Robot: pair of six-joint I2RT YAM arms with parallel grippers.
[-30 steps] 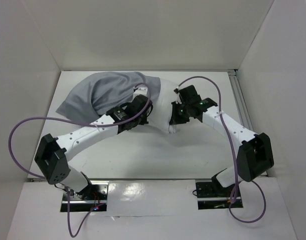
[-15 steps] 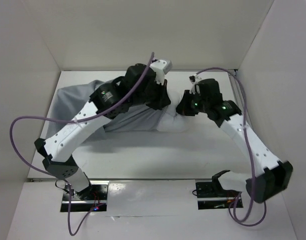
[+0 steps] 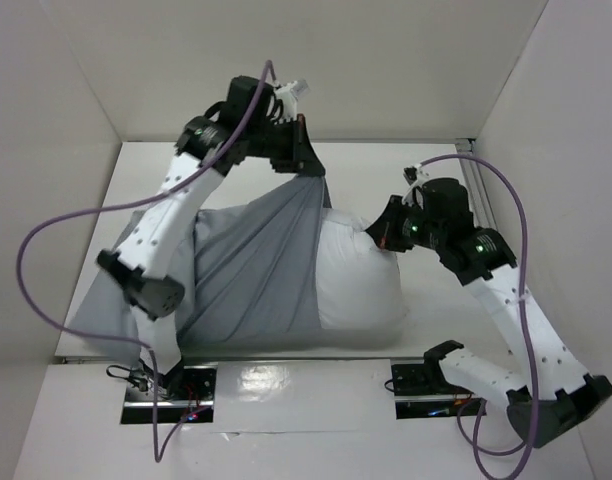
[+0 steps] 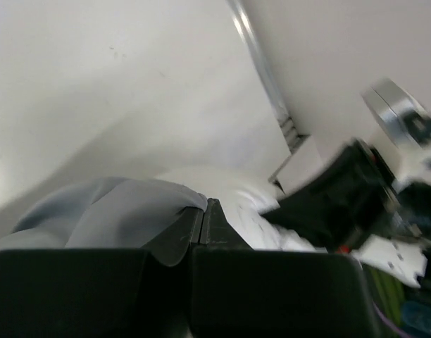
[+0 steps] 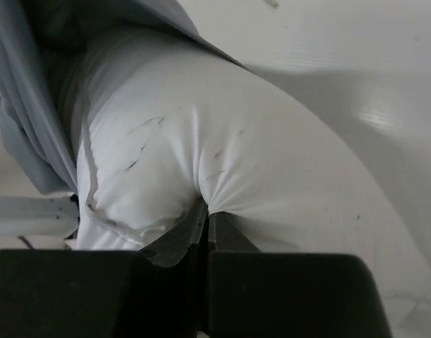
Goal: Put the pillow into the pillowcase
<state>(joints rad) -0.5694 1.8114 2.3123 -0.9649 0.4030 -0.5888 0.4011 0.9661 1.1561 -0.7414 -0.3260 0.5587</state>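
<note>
The left gripper point(image 3: 308, 172) is raised over the far side of the table point(image 3: 361, 175) with its jaws closed on an edge of the grey pillowcase point(image 3: 251, 270), which hangs from it, stretched, down to the near edge. The right gripper point(image 5: 205, 215) is also closed, pinching a fold of the white pillow point(image 3: 361, 290) at its far right corner. The pillow is partly inside the pillowcase: its left part is covered, its right part sticks out bare.
</note>
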